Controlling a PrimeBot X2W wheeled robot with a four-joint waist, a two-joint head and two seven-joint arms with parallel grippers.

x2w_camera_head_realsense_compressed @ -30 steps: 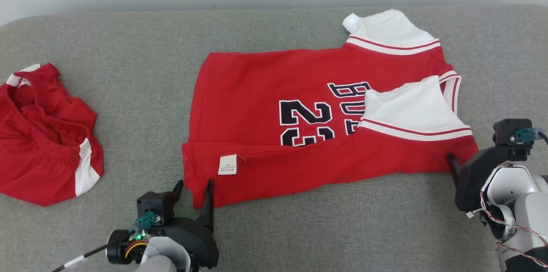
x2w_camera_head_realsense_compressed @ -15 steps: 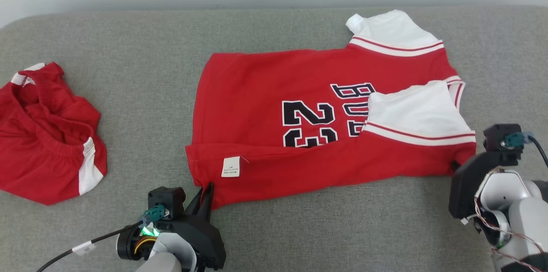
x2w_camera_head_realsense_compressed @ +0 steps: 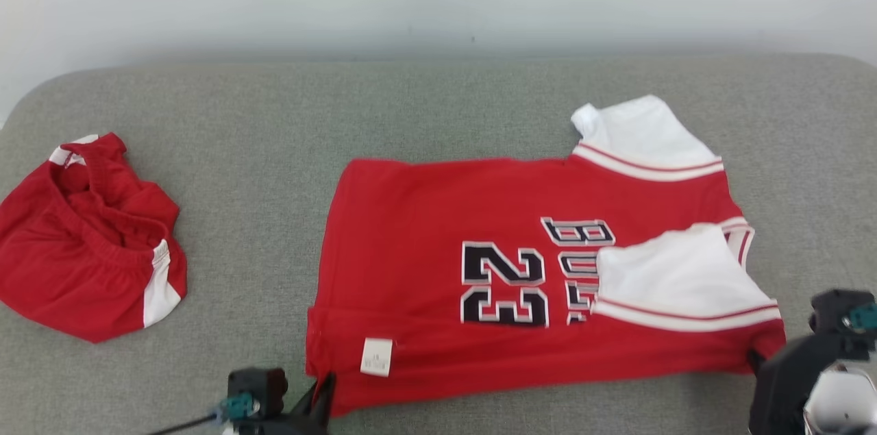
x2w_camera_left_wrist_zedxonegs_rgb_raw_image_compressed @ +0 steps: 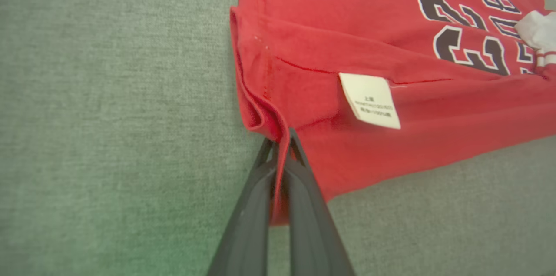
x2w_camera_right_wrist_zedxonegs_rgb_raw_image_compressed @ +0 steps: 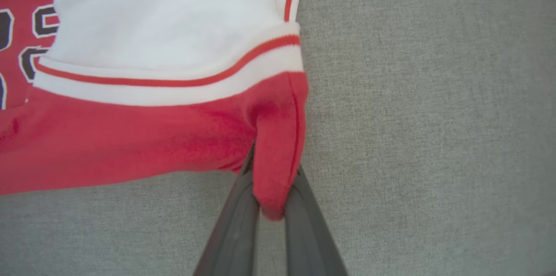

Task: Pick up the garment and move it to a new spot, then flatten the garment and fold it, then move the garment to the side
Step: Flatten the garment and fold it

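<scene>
The red jersey (x2w_camera_head_realsense_compressed: 425, 236) lies spread on the gray bench (x2w_camera_head_realsense_compressed: 260, 113), its near edge folded over and showing a white label (x2w_camera_head_realsense_compressed: 376, 357). The left end effector (x2w_camera_left_wrist_zedxonegs_rgb_raw_image_compressed: 280, 139) is clamped on the jersey's near hem corner, and the right end effector (x2w_camera_right_wrist_zedxonegs_rgb_raw_image_compressed: 271, 180) on its near shoulder corner. Crumpled red shorts (x2w_camera_head_realsense_compressed: 89, 264) lie well left of the jersey.

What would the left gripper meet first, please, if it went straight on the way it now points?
The red jersey: the left gripper is shut on its hem corner, so going on would likely push into that folded hem.
</scene>
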